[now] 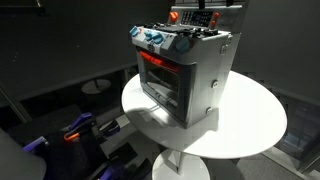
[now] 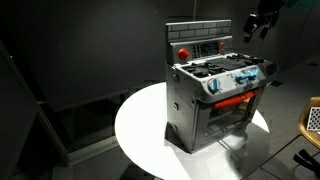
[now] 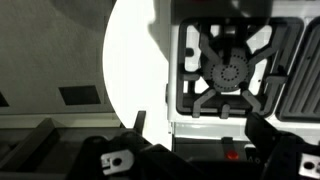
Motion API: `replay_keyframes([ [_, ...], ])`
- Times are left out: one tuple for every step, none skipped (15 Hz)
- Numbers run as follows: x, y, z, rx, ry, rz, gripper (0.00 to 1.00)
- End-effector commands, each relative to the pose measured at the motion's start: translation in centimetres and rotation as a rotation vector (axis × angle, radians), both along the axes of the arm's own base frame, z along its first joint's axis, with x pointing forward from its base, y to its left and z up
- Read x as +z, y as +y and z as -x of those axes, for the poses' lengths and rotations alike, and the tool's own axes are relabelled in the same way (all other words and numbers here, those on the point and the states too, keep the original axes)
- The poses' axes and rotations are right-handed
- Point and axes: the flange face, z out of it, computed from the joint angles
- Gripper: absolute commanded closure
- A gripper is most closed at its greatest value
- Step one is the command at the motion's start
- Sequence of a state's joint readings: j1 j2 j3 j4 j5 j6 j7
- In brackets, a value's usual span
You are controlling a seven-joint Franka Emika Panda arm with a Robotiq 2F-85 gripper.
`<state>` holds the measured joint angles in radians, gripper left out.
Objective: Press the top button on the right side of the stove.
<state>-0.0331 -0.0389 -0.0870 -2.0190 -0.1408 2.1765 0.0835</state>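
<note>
The stove (image 1: 180, 75) stands upright on the round white table (image 1: 250, 130), off centre and close to one edge. Its long axis runs straight up, a box taller than it is wide. One stove, one table, one gripper.

Reading across in an exterior view, the dark oven window (image 1: 160, 78) comes first, facing down and to the left. Then comes the plain silver-grey side wall (image 1: 215, 75). Any buttons on that wall are too small to make out here. The blue knobs (image 1: 152, 40) line the top front edge, too small to count with confidence. The grey back panel (image 1: 195, 17) rises behind them.

In an exterior view from another angle, bare tabletop (image 2: 140, 130) lies on the left. Next is the stove (image 2: 215, 100), its oven window (image 2: 232, 108) now facing down and to the right, with the back panel (image 2: 197, 48) at its far side. Up in the top right corner the gripper (image 2: 262, 22) hangs in the air above and beyond the stove, well apart from it. That is something only this angle makes plain. From here, though, its jaws cannot be read.

The wrist view settles that. White table (image 3: 130, 60) is on the left, then the stove top seen from straight above. There is one whole black burner (image 3: 232, 72) under its grate, and a ridged plate (image 3: 303, 70) cut by the right edge. Across the bottom, the gripper (image 3: 198, 122) shows two fingers (image 3: 140, 122) spread wide apart, holding nothing.
</note>
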Motion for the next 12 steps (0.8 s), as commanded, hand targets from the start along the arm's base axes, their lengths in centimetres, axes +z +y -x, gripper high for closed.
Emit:
replay_keyframes([
  [2.6, -0.7, 2.9, 0.015, 0.106, -0.008, 0.00],
  [3.3, -0.9, 3.7, 0.005, 0.118, 0.007, 0.00],
  [4.0, -1.0, 4.6, -0.006, 0.122, 0.019, 0.00],
  [4.6, -1.0, 5.3, -0.003, 0.129, 0.016, 0.00],
  [5.3, -1.1, 6.0, 0.001, 0.134, 0.006, 0.00],
  [5.9, -1.1, 6.6, 0.006, 0.141, -0.007, 0.00],
  [6.4, -1.1, 7.2, 0.023, 0.152, -0.024, 0.00],
  [6.9, -1.2, 7.7, 0.041, 0.165, -0.045, 0.00],
  [7.3, -1.3, 8.1, 0.054, 0.176, -0.058, 0.00],
  [7.6, -1.4, 8.4, 0.061, 0.184, -0.071, 0.00],
  [7.7, -1.6, 8.6, 0.067, 0.193, -0.084, 0.00],
  [7.7, -1.8, 8.7, 0.068, 0.199, -0.094, 0.00],
])
